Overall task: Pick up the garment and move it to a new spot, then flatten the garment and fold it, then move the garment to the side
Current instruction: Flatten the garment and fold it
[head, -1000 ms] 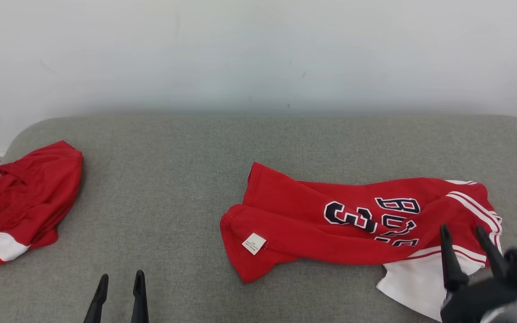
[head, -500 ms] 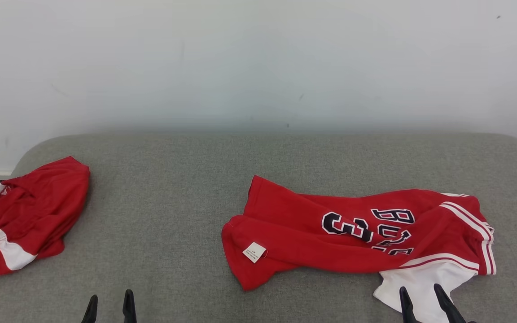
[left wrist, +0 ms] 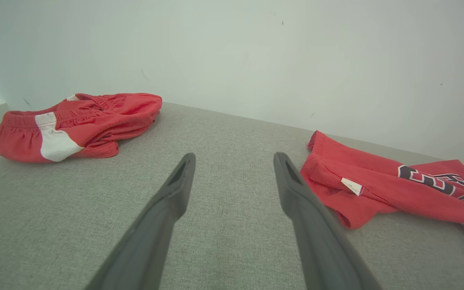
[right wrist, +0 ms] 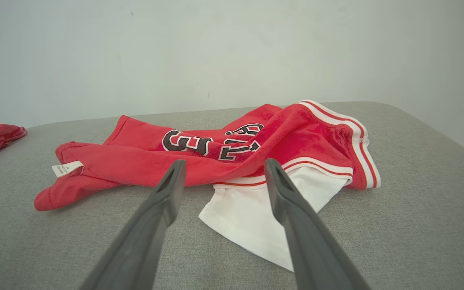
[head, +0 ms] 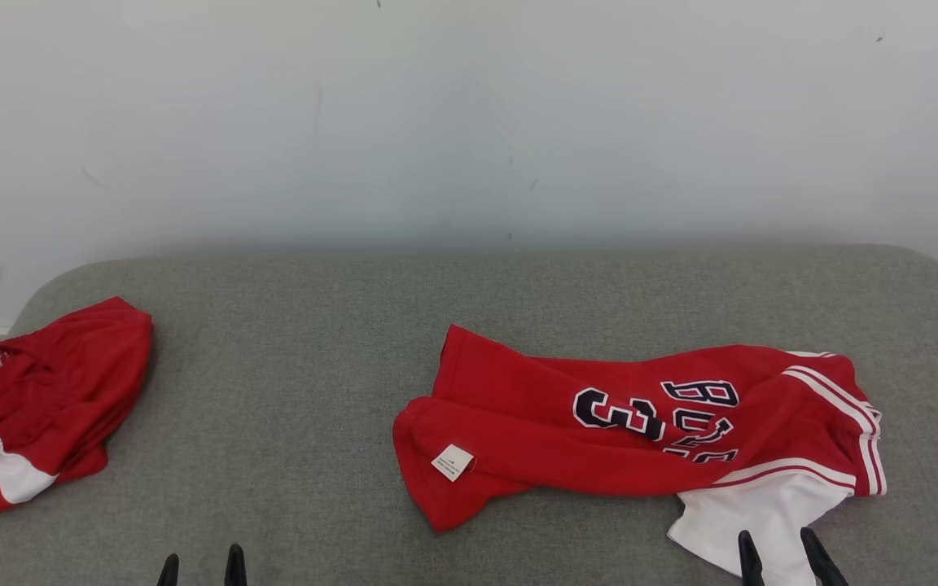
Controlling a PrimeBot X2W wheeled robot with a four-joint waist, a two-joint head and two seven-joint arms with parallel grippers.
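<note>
Two pairs of jaws gape empty; red shorts [head: 54,382] lie well left of the garment [head: 534,456].

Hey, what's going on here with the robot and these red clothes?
A two-armed robot is dealing with a rumpled red jersey with dark lettering and white trim, which lies unfolded on the grey fabric surface. Its right gripper is open by the jersey's white panel, holding nothing. The left gripper is open over bare fabric. A second crumpled red and white garment lies at the left.
</note>
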